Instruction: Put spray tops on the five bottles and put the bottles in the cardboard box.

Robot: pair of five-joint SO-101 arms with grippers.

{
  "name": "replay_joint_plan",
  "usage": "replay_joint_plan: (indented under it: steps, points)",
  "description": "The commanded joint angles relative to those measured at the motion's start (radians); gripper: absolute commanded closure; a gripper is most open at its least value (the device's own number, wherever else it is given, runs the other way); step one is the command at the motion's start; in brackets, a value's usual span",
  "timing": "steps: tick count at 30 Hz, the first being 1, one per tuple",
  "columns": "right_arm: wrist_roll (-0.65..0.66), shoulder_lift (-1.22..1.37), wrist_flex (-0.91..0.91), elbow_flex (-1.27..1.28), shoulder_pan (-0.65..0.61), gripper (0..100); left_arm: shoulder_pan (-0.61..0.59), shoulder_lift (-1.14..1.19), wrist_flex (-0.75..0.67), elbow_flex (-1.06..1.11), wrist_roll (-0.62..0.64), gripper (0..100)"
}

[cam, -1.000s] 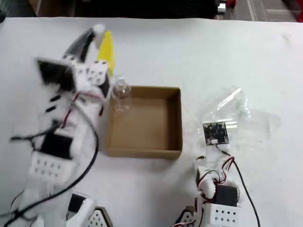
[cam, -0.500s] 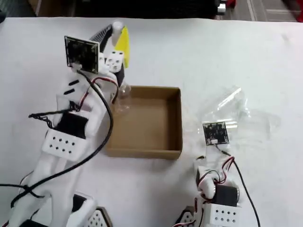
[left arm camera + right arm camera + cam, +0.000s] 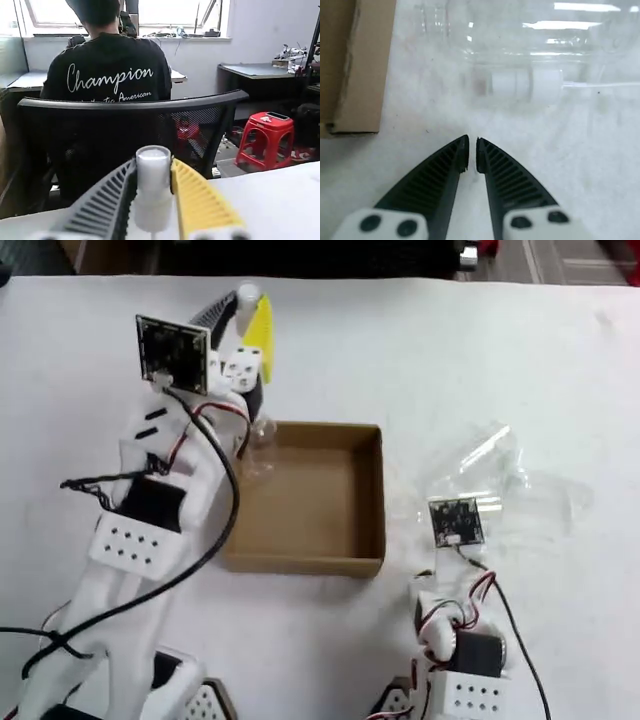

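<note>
My left gripper (image 3: 247,302) is held high over the far left of the table, shut on a white spray top (image 3: 152,186) between its grey and yellow fingers (image 3: 197,200). Below that arm a clear bottle (image 3: 256,444) stands in the far left corner of the cardboard box (image 3: 300,562), which holds nothing else. My right gripper (image 3: 471,151) is low over the table to the right of the box, shut with nothing in it. Just ahead of it lie clear bottles (image 3: 520,35) and a white spray top (image 3: 527,82) seen through the plastic.
The box corner (image 3: 355,65) lies close beside the right gripper. A heap of clear bottles (image 3: 505,480) sits on the white table to the right of the box. Beyond the table's far edge stands a black office chair (image 3: 125,125) with a person seated behind it.
The left arm swung right and toward the far side with the spray top in its gripper, then held still. The right arm has not moved.
</note>
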Motion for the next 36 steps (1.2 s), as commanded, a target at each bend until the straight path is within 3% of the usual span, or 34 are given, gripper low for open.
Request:
replay_joint_plan:
  steps: [1,5,21,27,32,36]
  points:
    - [0.011,-0.001,0.007,0.009,0.007,98.2,-0.007,-0.005,-0.031,-0.035,-0.015,98]
    - [0.011,-0.001,0.007,0.009,0.007,98.2,-0.007,-0.005,-0.031,-0.028,-0.092,98]
    - [0.011,-0.001,0.005,0.009,0.035,98.1,-0.004,0.001,-0.031,0.038,-0.089,98]
    - [0.011,-0.001,0.005,0.009,0.036,98.1,-0.005,0.002,-0.031,0.038,0.029,98]
    - [0.011,-0.001,0.005,0.009,0.036,98.1,-0.007,-0.004,0.000,0.060,0.043,90]
    - [0.011,-0.001,0.005,0.009,0.036,98.1,-0.008,-0.004,0.003,0.069,0.041,89]
